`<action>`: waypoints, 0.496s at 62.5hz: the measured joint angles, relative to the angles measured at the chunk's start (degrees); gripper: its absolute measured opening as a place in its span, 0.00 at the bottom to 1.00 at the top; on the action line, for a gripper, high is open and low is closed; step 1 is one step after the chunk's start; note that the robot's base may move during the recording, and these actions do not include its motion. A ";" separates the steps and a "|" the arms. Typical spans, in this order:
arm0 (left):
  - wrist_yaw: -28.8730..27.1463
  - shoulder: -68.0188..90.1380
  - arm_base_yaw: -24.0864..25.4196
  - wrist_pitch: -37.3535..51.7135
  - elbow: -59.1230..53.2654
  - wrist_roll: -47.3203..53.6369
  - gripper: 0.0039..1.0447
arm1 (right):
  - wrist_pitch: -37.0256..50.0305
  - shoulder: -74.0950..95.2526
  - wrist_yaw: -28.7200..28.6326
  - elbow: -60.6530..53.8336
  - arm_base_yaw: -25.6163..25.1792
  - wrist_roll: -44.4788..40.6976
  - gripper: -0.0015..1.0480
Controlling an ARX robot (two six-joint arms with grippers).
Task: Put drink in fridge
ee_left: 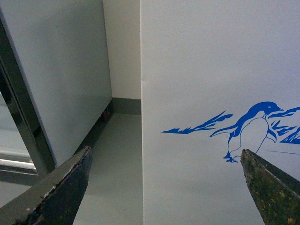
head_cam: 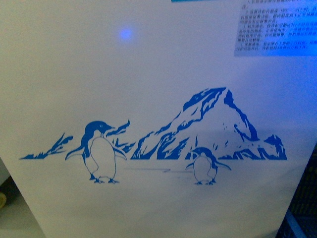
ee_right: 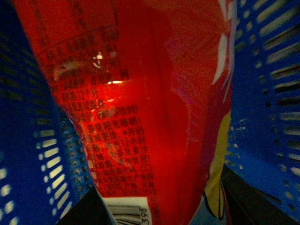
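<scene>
Front view: the fridge (head_cam: 148, 74) fills the frame, its white wall close to the camera. The blue decal (head_cam: 198, 129) shows two penguins and a mountain. A printed label (head_cam: 275, 27) sits at the wall's upper right; the text is too blurred for me to read. A small blue light spot (head_cam: 126, 33) shows on the wall. Neither arm is in this view.

Left wrist view: the left gripper (ee_left: 165, 152) faces the fridge's corner edge. Jaws spread wide, nothing between them. Both fingers (ee_left: 65, 187) are dark and scuffed. I see the larger penguin (ee_left: 253, 129) just beside one fingertip. Beyond the corner stands a grey cabinet (ee_left: 61, 70) with a dark metal frame, apart from the fridge, with grey floor (ee_left: 117, 159) between them.

Right wrist view: the drink (ee_right: 140, 117) takes up most of the frame. It has a red glossy wrap with fine print, a yellow patch and a barcode (ee_right: 126, 213). It is inside a blue slotted basket (ee_right: 267, 93), whose walls show on both sides. The drink is not in the fridge. The right gripper (ee_right: 166, 206) is at the drink, with dark fingers (ee_right: 253, 201) either side of it. I cannot tell whether the jaws pinch it or only flank it.
</scene>
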 joint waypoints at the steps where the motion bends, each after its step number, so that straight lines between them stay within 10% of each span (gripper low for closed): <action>1: 0.00 0.00 0.00 0.00 0.00 0.00 0.92 | -0.24 -1.31 -0.24 -0.63 0.04 -0.07 0.40; 31: 0.00 -0.02 0.00 0.00 0.00 0.00 0.92 | -18.82 -51.98 -10.69 -9.53 -0.31 2.69 0.40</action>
